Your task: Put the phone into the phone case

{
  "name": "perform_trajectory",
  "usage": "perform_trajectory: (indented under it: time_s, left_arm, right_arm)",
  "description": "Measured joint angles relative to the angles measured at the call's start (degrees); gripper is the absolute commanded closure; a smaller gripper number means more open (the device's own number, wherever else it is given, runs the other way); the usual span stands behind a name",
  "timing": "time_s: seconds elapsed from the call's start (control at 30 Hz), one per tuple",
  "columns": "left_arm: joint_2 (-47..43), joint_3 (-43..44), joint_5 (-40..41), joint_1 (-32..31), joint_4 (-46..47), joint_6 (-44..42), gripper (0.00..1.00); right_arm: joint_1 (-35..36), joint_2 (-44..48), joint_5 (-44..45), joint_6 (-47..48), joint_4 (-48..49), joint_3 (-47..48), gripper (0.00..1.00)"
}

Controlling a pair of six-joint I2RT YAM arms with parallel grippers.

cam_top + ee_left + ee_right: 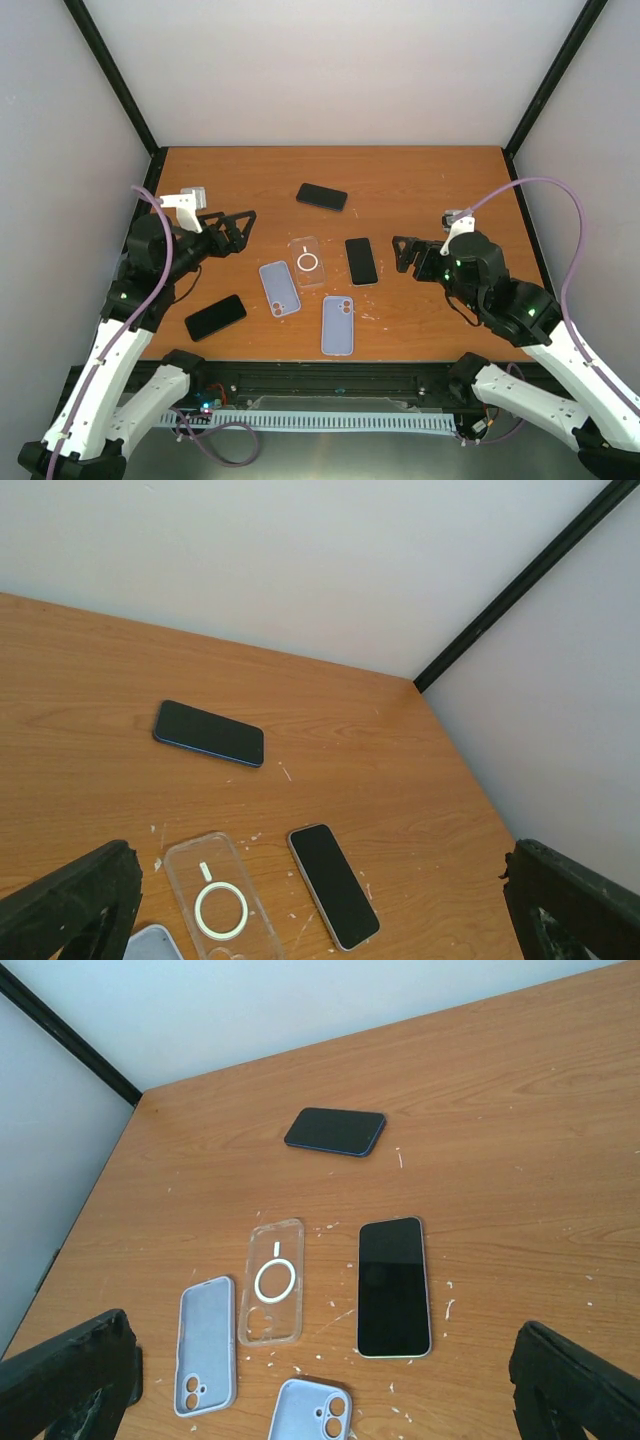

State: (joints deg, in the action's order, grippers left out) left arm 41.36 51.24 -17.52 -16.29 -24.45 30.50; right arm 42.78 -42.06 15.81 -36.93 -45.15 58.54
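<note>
Three black phones lie on the table: one at the middle (pixel 361 261) (pixel 333 884) (pixel 394 1286), one at the back (pixel 322 197) (pixel 208 733) (pixel 335 1131), one at the front left (pixel 215 317). A clear case with a white ring (pixel 307 261) (pixel 214 900) (pixel 272 1281) lies left of the middle phone. Two lilac cases lie nearer: one (pixel 279 288) (pixel 207 1344) on the left, one (pixel 337 325) (pixel 312 1412) at the front. My left gripper (pixel 236 232) (pixel 320 935) is open and empty above the table's left. My right gripper (pixel 404 253) (pixel 325 1410) is open and empty, right of the middle phone.
The wooden table (pixel 420 190) is enclosed by white walls with black corner posts (pixel 555 75) (pixel 520 580) (pixel 70 1040). Small white flecks lie scattered around the cases.
</note>
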Motion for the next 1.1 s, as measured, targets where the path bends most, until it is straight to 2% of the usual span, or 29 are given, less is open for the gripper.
perform_trajectory:
  time_s: [0.33,0.47,0.57,0.63,0.83,0.97,1.1]
  left_arm:
    - [1.27,-2.05,1.97,0.00,0.02,0.09,0.00]
    - [4.28,-5.68,1.27,0.00,0.02,1.11,0.01]
    - [8.09,-8.37,0.04,0.00,0.04,1.97,0.02]
    - [10.25,-10.08,-1.27,0.00,0.04,2.38,0.04]
    - [15.37,-12.72,-5.25,0.00,1.01,3.74,0.11]
    - [19.02,-14.25,-6.47,0.00,2.60,4.83,0.13]
    - [20.44,-16.46,-7.21,0.00,4.24,5.81,0.14]
  right_arm:
    - [0.00,-3.13,-2.49,-1.44,1.38,-1.77,0.01]
    - [0.00,-9.46,-4.79,-2.12,1.75,-1.77,0.14]
    - [0.22,-16.59,-6.03,-2.08,2.54,-1.79,0.32]
    - [0.46,-21.66,-5.86,-1.77,3.32,-1.92,0.37]
    - [0.66,-33.18,-3.48,-0.26,7.34,-2.14,0.36]
    - [0.66,-40.17,-2.01,1.33,11.34,-2.12,0.27]
    - [0.63,-48.94,-0.09,3.37,13.49,-0.39,0.26]
